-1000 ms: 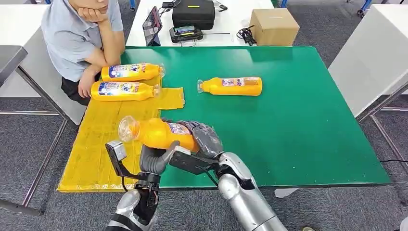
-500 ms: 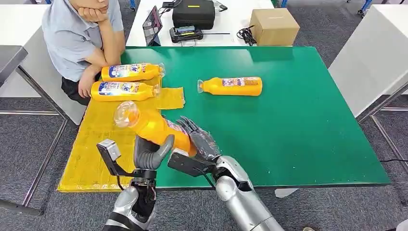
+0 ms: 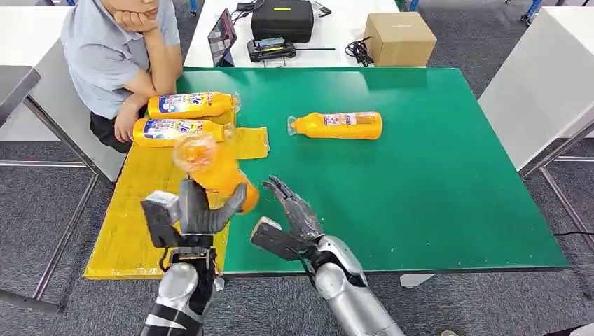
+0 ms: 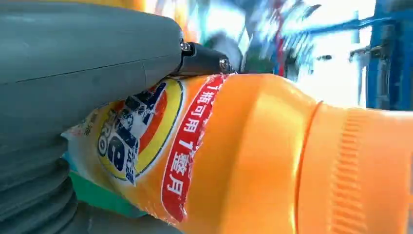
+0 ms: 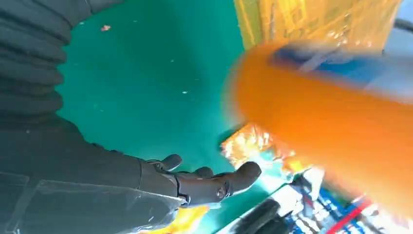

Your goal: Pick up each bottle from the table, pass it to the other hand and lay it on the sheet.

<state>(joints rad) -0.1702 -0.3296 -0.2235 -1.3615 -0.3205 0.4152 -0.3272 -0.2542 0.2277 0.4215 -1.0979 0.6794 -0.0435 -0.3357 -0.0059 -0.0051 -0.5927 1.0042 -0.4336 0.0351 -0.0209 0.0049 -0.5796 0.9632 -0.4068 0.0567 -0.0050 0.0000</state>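
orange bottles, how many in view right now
4: two lie side by side on the yellow sheet beside the person, far one, near one; one lies on the green table; one is gripped by the left hand, over the sheet's edge.

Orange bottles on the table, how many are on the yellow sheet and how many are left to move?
Two orange plastic bottles already lie on the yellow sheet. A third orange bottle is gripped in the left hand, above the sheet; the right hand is open beside it. One orange bottle lies on the green table, untouched.
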